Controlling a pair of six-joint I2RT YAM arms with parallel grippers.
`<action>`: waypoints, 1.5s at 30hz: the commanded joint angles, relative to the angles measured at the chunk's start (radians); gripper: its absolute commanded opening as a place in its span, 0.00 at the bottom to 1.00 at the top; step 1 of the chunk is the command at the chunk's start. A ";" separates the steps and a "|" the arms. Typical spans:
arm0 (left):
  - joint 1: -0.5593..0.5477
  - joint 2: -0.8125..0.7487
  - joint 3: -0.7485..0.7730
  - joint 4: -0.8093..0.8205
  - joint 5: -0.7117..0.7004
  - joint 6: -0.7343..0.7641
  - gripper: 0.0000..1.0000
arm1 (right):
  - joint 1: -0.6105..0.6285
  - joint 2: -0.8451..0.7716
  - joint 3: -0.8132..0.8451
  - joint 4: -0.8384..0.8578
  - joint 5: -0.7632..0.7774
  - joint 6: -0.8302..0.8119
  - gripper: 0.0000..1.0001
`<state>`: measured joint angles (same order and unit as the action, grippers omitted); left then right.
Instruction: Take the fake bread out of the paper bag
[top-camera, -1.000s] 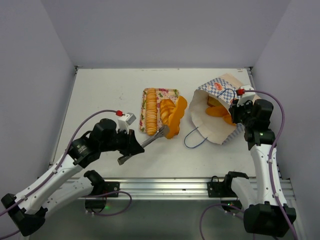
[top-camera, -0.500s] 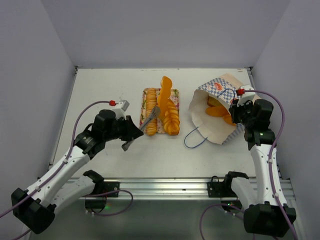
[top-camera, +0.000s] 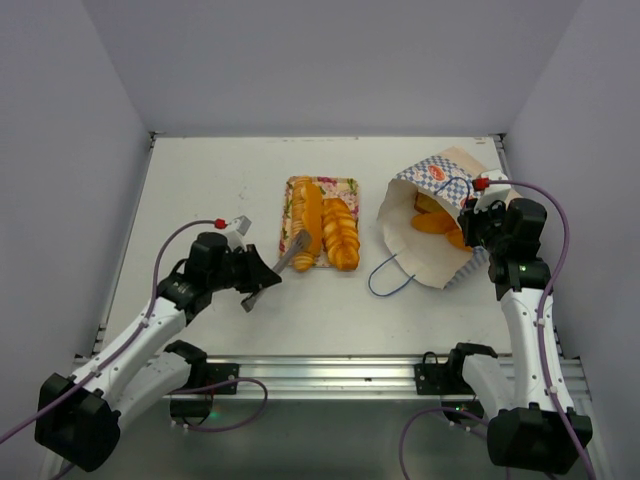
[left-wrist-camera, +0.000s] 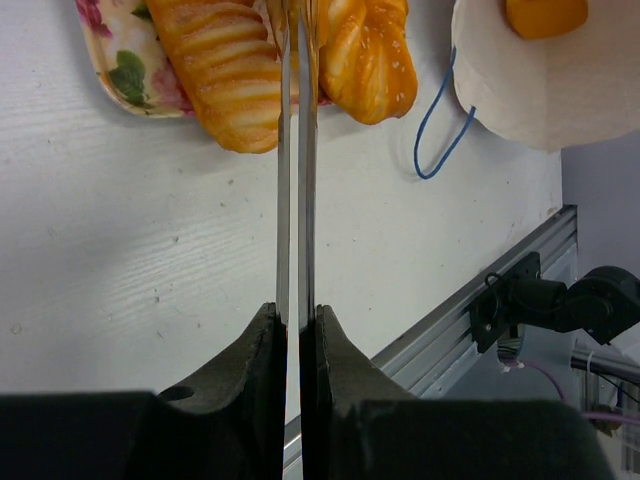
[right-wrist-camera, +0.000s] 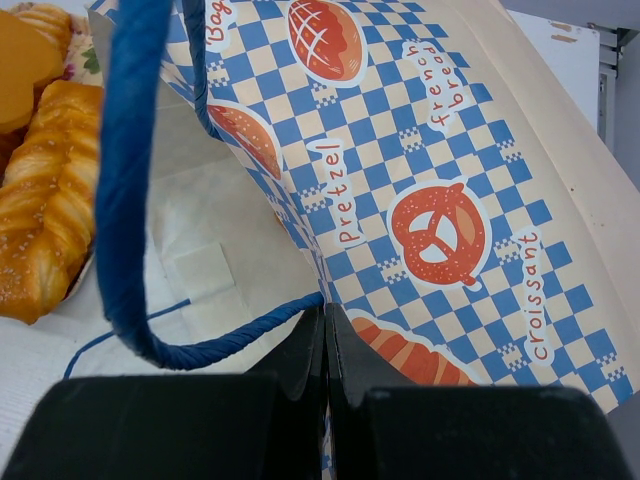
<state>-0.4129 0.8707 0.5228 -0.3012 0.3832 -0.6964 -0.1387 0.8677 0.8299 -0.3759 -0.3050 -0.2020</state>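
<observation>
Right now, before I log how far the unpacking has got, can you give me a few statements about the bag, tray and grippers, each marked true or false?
1. The paper bag lies on its side with its mouth open. True.
2. The bag is empty. False: orange bread pieces show inside it.
3. The right gripper is shut on the bag's checkered rim. True.
4. The flowered tray holds no bread. False: several pastries lie on it.
5. The left gripper has its fingers spread wide. False: its long fingers run almost together, reaching the tray.
</observation>
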 joint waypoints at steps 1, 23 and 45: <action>0.008 -0.024 -0.003 0.106 0.065 -0.008 0.00 | -0.007 -0.016 0.008 0.046 0.007 0.006 0.00; 0.008 -0.110 -0.004 0.053 0.057 -0.072 0.11 | -0.009 -0.015 0.006 0.049 0.004 0.003 0.00; 0.008 -0.098 -0.018 0.010 -0.007 -0.037 0.18 | -0.010 -0.016 0.006 0.049 0.000 0.004 0.00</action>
<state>-0.4126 0.7631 0.4870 -0.3302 0.3798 -0.7483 -0.1406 0.8677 0.8299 -0.3737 -0.3050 -0.2020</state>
